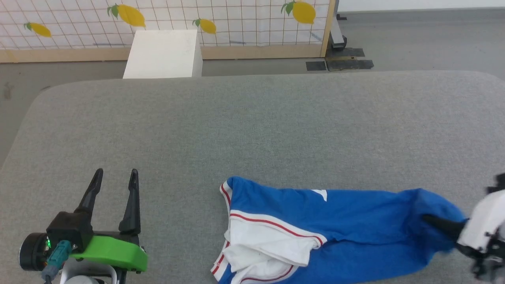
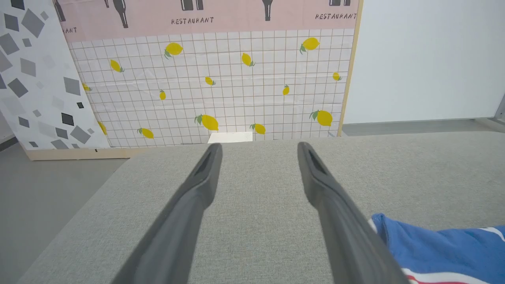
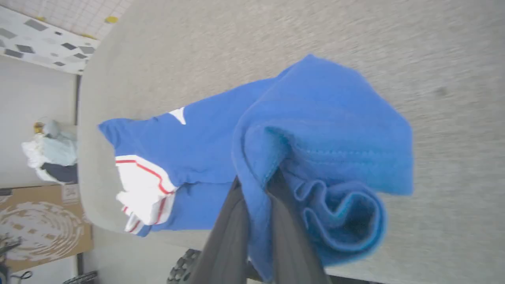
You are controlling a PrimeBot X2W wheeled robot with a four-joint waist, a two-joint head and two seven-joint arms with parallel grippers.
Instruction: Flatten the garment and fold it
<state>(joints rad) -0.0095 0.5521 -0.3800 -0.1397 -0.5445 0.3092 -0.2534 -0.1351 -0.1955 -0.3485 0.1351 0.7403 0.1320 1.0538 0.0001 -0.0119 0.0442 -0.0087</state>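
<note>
The shirt [image 1: 339,221] lies at the near edge of the table [image 1: 252,126], a bit to the right, folded in a long strip. The white sleeve [image 1: 268,240] w/ red stripes is crumpled at its left end; the blue end is at the right. R gripper [image 1: 430,220] is pinching that blue end, fingers pressed tight w/ cloth between & wrapped round them. L gripper [image 1: 116,173] sits near left, fingers spread wide, holding nothing, well apart from the shirt.

Step now, I think: fold the blue end over to the left, onto the rest of the shirt. Keep the R pinch tight & lift the end well off the table, so the cloth folds over & does not drag into more folds. Pull far & right, away from the near edge, or the shirt could slip off. R has more than one layer, it seems. L should stay where it is, open & empty, while R makes the fold.
</note>
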